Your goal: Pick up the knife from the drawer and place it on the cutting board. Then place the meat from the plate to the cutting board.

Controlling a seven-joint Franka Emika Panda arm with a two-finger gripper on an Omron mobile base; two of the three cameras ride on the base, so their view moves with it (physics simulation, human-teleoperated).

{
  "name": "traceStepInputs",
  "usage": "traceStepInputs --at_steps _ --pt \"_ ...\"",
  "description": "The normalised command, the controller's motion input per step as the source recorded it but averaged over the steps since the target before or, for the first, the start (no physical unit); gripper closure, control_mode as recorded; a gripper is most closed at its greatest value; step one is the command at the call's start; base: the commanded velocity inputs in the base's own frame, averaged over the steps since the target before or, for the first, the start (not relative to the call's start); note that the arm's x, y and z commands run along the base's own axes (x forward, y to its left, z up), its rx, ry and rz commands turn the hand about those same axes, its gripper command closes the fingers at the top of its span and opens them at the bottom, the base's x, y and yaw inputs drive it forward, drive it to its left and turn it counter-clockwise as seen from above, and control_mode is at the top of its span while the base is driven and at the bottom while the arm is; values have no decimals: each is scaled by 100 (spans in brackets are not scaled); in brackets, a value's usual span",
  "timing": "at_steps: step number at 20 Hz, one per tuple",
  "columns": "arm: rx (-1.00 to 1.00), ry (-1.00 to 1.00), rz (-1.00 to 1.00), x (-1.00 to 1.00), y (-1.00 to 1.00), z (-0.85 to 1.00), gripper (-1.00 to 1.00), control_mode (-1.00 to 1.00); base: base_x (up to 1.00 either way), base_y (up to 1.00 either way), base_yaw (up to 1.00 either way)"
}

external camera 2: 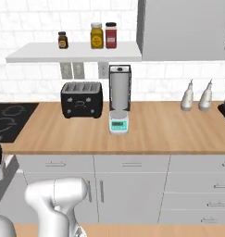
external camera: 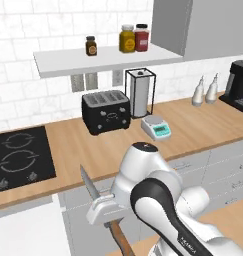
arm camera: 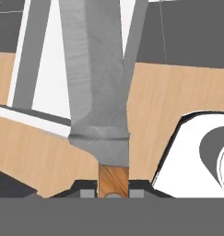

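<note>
My gripper (external camera: 107, 212) is shut on the knife (external camera: 88, 183), holding it in front of the counter edge, below counter height. The silver blade points up and to the left, and the brown wooden handle (external camera: 121, 241) hangs down behind the fingers. In the hand view the knife (arm camera: 97, 78) runs up from the gripper (arm camera: 113, 192), with a short piece of handle (arm camera: 113, 177) between the fingertips. A white surface (external camera: 28, 230) lies below the counter at the lower left; I cannot tell if it is the drawer. The cutting board, the plate and the meat are out of view.
On the wooden counter (external camera: 193, 127) stand a black toaster (external camera: 106, 111), a paper towel holder (external camera: 140, 92), a small scale (external camera: 156, 126), two white bottles (external camera: 205, 91) and a coffee machine (external camera: 238, 85). A black cooktop (external camera: 20, 157) lies left. Grey cabinet fronts (external camera 2: 132, 185) run below.
</note>
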Motion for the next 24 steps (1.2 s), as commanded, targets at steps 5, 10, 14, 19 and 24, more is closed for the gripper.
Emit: traceStepInputs --at_steps 5,10,14,19,24 --pt "0 0 0 0 0 0 100 100 -21 -33 -39" --pt "0 0 0 0 0 0 100 100 -19 -15 -34" --pt "0 0 0 0 0 0 100 100 -91 27 -7" --pt "0 0 0 0 0 0 100 100 -100 26 4" --pt "0 0 0 0 0 0 100 100 -84 70 19"
